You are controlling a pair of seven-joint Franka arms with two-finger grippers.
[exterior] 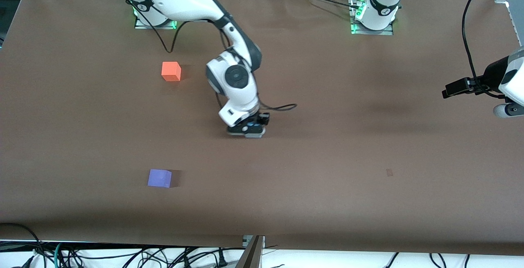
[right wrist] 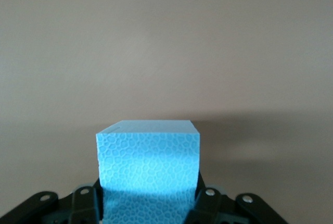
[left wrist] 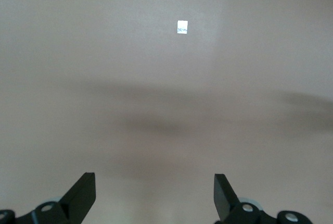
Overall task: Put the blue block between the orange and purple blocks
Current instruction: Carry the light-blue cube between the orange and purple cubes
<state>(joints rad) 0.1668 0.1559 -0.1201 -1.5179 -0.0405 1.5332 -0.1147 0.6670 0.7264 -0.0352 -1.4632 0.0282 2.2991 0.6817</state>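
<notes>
We are clamping the right claw (right wrist: 148, 203) on the blue block (right wrist: 148, 169), low at the middle of the worktop (exterior: 327, 157), where the claw itself is hiding the cube from the front camera. Judging by its pebbled foam-like skin, we are expecting the block to be light, slightly soft and grippy, so a modest squeeze on two facing sides near the base, as the fingers are sitting now, should be enough. The orange block (exterior: 171, 71) is lying toward the right arm's end from this claw and farther from the front camera; the purple block (exterior: 159, 178) is lying toward that same end but nearer to the camera. We are seeing nothing standing between the claw and the gap between them. The left claw (left wrist: 155, 195) is waiting, fingers apart, over bare worktop at the left arm's end.
</notes>
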